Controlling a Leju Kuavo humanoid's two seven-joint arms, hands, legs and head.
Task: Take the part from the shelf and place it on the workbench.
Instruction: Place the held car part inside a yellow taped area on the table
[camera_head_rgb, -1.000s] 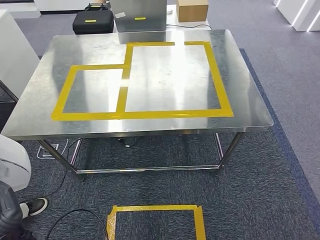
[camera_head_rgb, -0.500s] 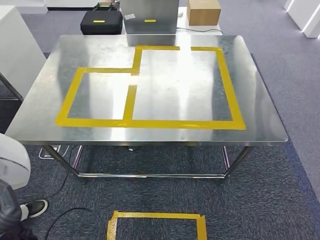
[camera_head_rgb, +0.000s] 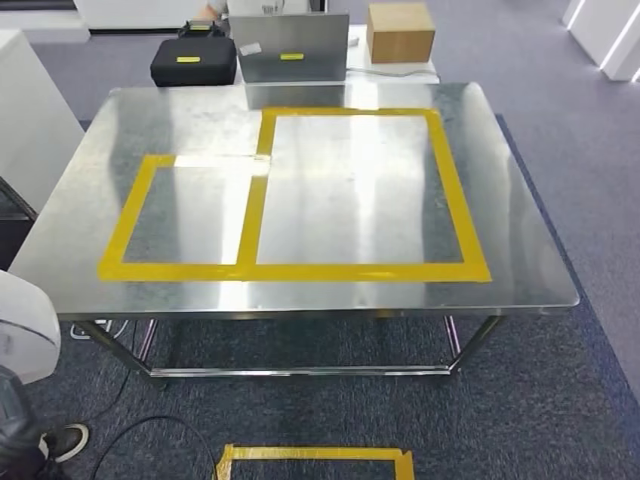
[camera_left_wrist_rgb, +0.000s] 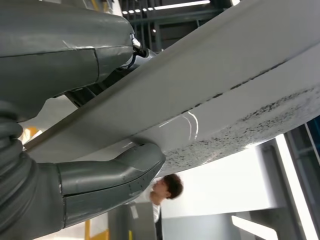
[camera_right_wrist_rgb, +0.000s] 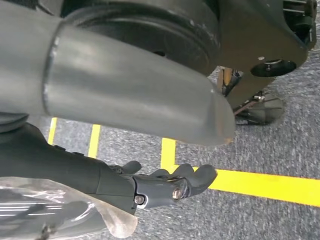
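Left wrist view: left hand (camera_left_wrist_rgb: 81, 150) grips the pale flat part (camera_left_wrist_rgb: 211, 95); workbench (camera_head_rgb: 528, 270) lies ahead (right hand (camera_right_wrist_rgb: 162, 185): grip unclear).

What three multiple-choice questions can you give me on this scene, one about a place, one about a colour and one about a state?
1. Where is the cardboard box?
A. Inside the tape on the workbench
B. Beyond the workbench's far edge, towards the right
C. On the floor under the workbench

2. What colour is the tape on the workbench?
A. Red
B. Blue
C. Yellow

3. What is the left hand doing?
A. Holding a pale flat part
B. Hanging open with nothing in it
C. Pressing on a black case

Answers: B, the head view shows the box behind the far edge; C, the outlines are yellow; A, the left wrist view shows the part between thumb and fingers.
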